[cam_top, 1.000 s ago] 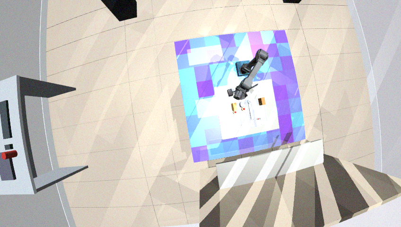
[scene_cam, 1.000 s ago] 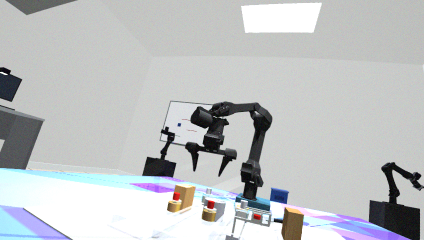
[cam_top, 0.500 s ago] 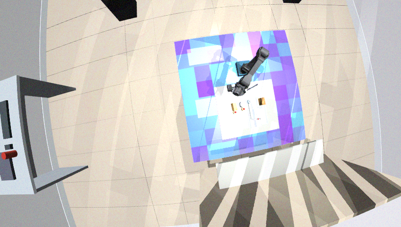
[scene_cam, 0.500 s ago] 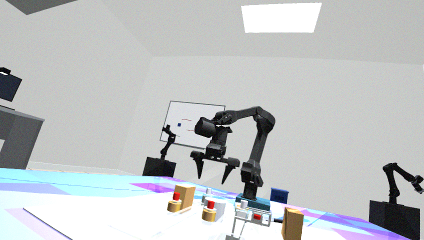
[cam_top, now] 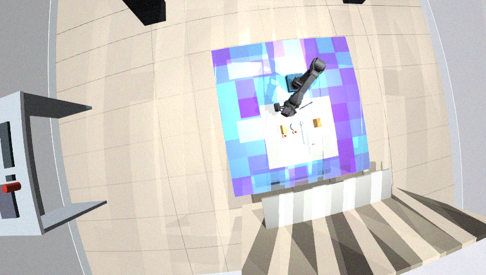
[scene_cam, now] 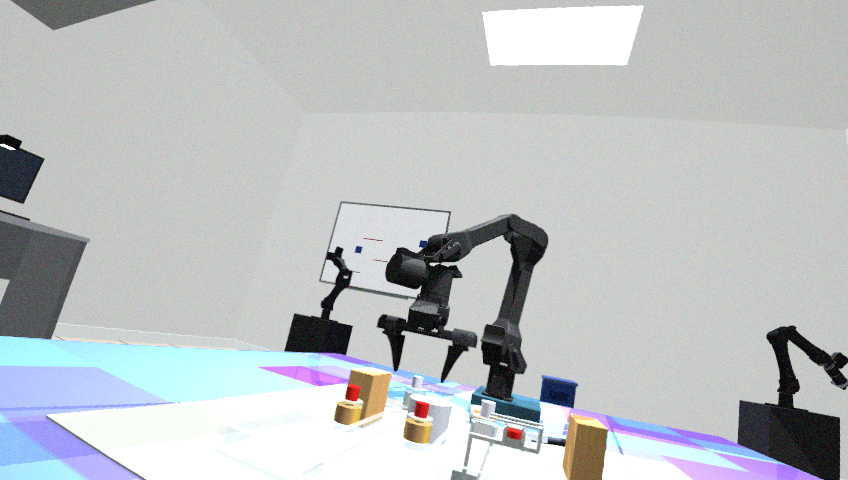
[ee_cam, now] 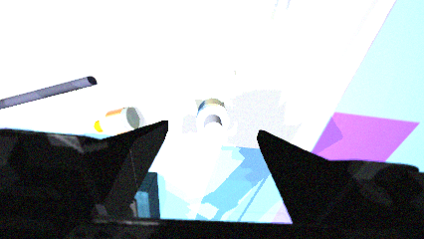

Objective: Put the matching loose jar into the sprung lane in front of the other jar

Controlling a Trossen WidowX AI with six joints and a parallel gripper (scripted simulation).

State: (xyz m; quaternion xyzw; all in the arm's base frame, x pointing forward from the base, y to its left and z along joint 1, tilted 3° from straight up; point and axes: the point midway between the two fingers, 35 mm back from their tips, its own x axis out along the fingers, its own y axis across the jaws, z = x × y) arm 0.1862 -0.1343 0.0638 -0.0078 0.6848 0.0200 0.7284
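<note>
My gripper (scene_cam: 422,364) (cam_top: 278,109) (ee_cam: 214,128) is open and empty. It hangs above the back part of the white mat (scene_cam: 178,431), behind the jars. Two loose tan jars with red lids stand on the mat: one (scene_cam: 349,407) (cam_top: 284,136) by a wooden block, the other (scene_cam: 418,424) (cam_top: 295,132) in front of a white cylinder (scene_cam: 440,413). The sprung lane (scene_cam: 501,430) (cam_top: 306,134) holds a pale jar (scene_cam: 513,434) (cam_top: 313,144) with a grey lid. In the wrist view a small pale jar (ee_cam: 212,116) lies ahead between the fingers, and another with an orange band (ee_cam: 116,119) lies to the left.
A wooden block (scene_cam: 370,389) (cam_top: 282,129) stands behind the left jar and another (scene_cam: 584,438) (cam_top: 317,122) to the right of the lane. A blue bin (scene_cam: 558,389) stands beside the arm's base (scene_cam: 505,407). A grey rod (ee_cam: 50,91) lies on the mat.
</note>
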